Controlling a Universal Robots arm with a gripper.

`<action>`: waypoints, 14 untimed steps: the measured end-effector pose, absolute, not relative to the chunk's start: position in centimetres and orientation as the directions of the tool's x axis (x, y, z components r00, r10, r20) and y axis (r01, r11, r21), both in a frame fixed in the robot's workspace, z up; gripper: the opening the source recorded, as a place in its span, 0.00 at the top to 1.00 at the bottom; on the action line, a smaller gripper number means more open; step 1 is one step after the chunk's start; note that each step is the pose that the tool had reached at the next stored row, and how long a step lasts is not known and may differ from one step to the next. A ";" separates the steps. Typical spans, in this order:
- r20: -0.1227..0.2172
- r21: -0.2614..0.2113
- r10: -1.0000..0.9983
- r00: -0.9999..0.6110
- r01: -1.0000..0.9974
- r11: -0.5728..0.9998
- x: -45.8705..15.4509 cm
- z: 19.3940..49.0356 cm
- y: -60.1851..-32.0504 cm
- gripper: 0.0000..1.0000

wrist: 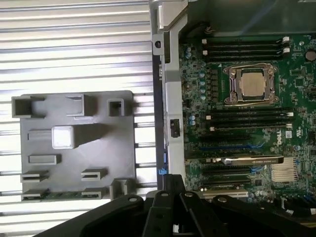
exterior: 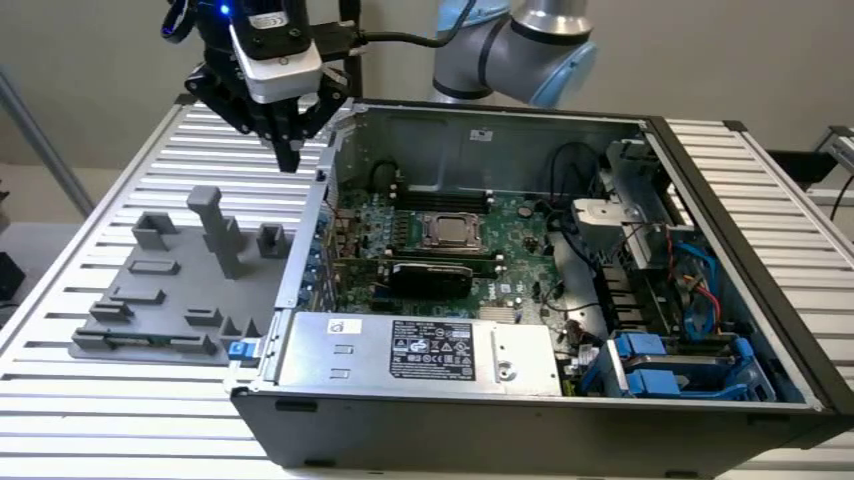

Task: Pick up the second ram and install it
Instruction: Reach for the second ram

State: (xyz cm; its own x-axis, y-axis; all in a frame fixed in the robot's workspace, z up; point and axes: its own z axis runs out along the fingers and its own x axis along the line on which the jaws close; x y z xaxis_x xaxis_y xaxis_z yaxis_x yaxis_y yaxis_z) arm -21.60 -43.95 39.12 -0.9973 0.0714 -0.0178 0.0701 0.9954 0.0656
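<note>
The second ram (wrist: 59,194) is a thin green strip lying in the long slot along one edge of the grey fixture plate (wrist: 98,148); in the exterior view that edge (exterior: 144,340) is the near one. My gripper (exterior: 287,160) hangs high over the slatted table, beyond the fixture's far end and beside the computer case's wall on the exterior view's left. Its dark fingers (wrist: 165,207) meet at the tips and are shut with nothing between them. The black memory slots (wrist: 244,48) run beside the processor socket (wrist: 249,85) on the green motherboard.
The open computer case (exterior: 534,400) takes up the middle and the exterior view's right, with a power supply (exterior: 427,350) at its front and blue drive bays (exterior: 667,370). A tall grey post (exterior: 214,225) and smaller blocks stand on the fixture. The case's metal wall (wrist: 165,98) separates fixture and motherboard.
</note>
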 end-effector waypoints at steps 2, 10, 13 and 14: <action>-0.018 0.065 0.072 -0.997 0.070 0.995 -22.5 39.1 -44.0 0.89; -0.018 0.063 0.071 -0.997 0.070 0.996 -26.1 38.7 -44.3 0.89; -0.018 0.062 0.072 -0.997 0.070 0.996 -27.5 38.6 -44.3 0.89; -0.018 0.062 0.071 -0.997 0.070 0.996 -28.0 38.5 -44.4 0.89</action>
